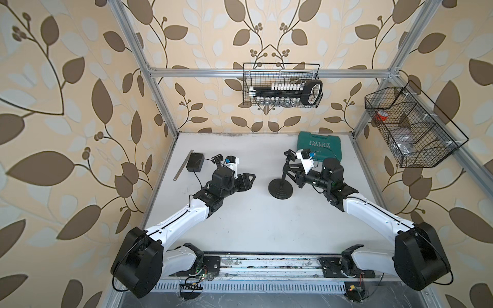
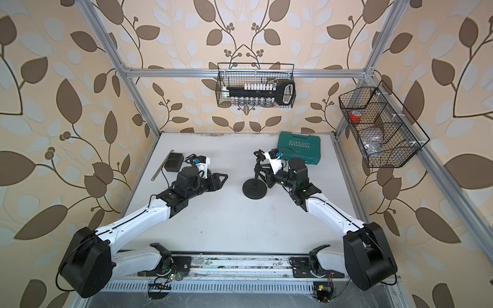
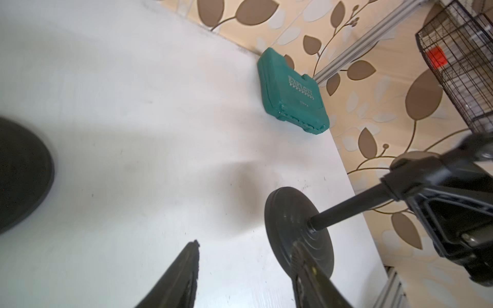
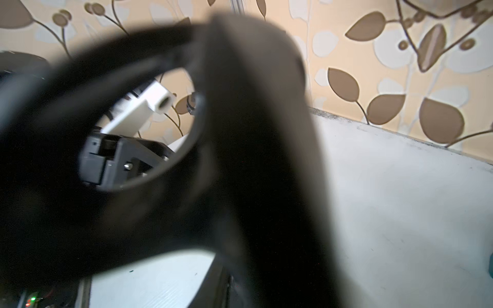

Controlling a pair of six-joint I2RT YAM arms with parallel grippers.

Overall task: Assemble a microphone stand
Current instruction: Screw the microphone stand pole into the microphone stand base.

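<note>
The white table [image 1: 240, 226] carries a teal EXPLOIT tool case [image 1: 318, 145] at 1 o'clock from its centre, well clear of the work. The microphone stand [image 1: 280, 188] is upright just toward 3 o'clock. The right gripper [image 1: 293, 173] reaches in from the stand's 3 o'clock and looks narrowly clamped on the upper stem, probably to steady the stand for fitting. The left gripper [image 1: 252, 182] waits at the stand's 9 o'clock, spread wide, empty and apart from it. Only the left wrist view shows the round base [image 3: 298, 234] lifted off the table and a bare gap beside its fingertips [image 3: 193, 248]. The right wrist view is filled by a blurred black loop [image 4: 240, 133], likely the stand's clip, and hides that pincer's jaws.
</note>
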